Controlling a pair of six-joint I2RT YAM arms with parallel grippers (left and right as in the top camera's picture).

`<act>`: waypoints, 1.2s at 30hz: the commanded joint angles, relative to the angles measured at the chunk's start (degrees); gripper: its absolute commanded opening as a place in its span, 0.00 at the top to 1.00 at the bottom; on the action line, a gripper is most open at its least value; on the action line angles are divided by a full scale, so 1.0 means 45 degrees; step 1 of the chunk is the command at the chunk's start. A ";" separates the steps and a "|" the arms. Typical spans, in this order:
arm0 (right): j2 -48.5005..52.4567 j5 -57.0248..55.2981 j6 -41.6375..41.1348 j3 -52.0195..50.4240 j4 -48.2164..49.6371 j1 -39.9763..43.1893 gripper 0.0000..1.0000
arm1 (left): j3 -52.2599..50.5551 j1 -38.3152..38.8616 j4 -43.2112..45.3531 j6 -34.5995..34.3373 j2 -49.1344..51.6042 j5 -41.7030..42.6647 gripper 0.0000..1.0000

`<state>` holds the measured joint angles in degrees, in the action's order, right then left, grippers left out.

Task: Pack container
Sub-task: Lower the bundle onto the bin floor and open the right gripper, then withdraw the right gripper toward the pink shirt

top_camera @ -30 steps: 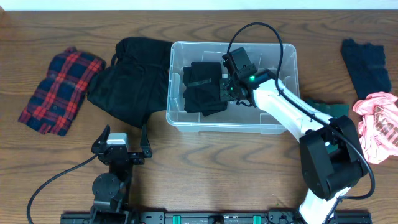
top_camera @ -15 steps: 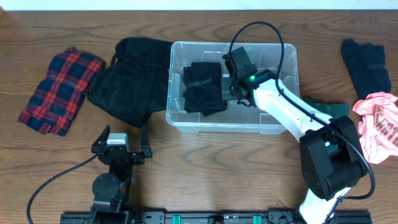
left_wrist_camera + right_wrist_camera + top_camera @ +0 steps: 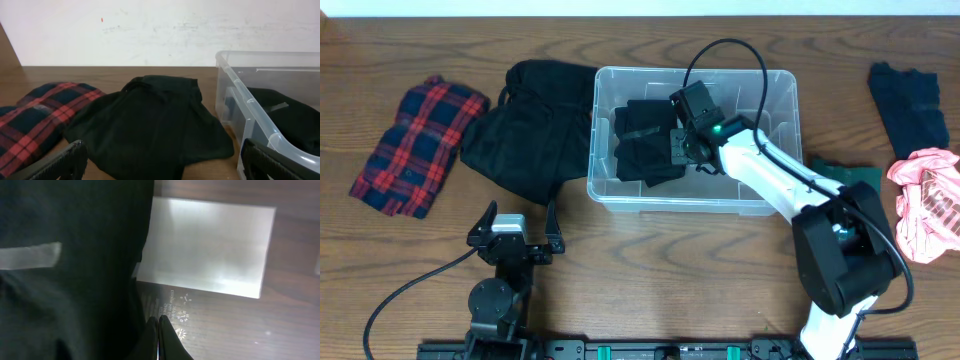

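The container (image 3: 783, 98) is a clear plastic bin at the table's middle, with a folded black garment (image 3: 646, 140) lying in its left half. My right gripper (image 3: 682, 148) reaches down inside the bin at the garment's right edge. In the right wrist view its fingertips (image 3: 159, 318) are pressed together with nothing seen between them, just beside the black garment (image 3: 70, 280) and below the white label (image 3: 210, 250) on the bin's bottom. My left gripper (image 3: 516, 216) rests open near the front left, its fingers (image 3: 74, 156) spread wide and empty, facing the loose black garment.
A loose black garment (image 3: 525, 130) lies against the bin's left side, with a red plaid cloth (image 3: 415, 145) further left. At the right edge are a dark navy cloth (image 3: 910, 100), a pink cloth (image 3: 930, 195) and a green cloth (image 3: 850, 175).
My right gripper has shifted slightly left inside the bin, toward the folded black garment, and its fingers have closed fully. The left arm has not moved.
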<state>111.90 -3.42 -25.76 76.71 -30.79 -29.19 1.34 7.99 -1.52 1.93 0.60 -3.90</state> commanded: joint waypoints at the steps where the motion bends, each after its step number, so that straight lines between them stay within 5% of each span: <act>1: 0.0432 0.0311 -0.0369 -0.0155 0.0097 -0.0102 0.99 | -0.0248 0.0019 -0.0466 0.0170 -0.0073 -0.0379 0.02; 21: 0.0248 0.1685 0.0787 -0.0097 0.0461 0.0427 0.97 | -0.0248 0.0019 -0.0466 0.0170 -0.0073 -0.0379 0.02; 36: -0.5027 0.1409 0.1409 0.0369 -0.1132 0.2618 0.92 | -0.0248 0.0019 -0.0466 0.0170 -0.0073 -0.0379 0.02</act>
<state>93.43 4.25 -21.78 77.32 -33.76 -19.42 1.34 7.99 -1.52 1.93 0.60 -3.90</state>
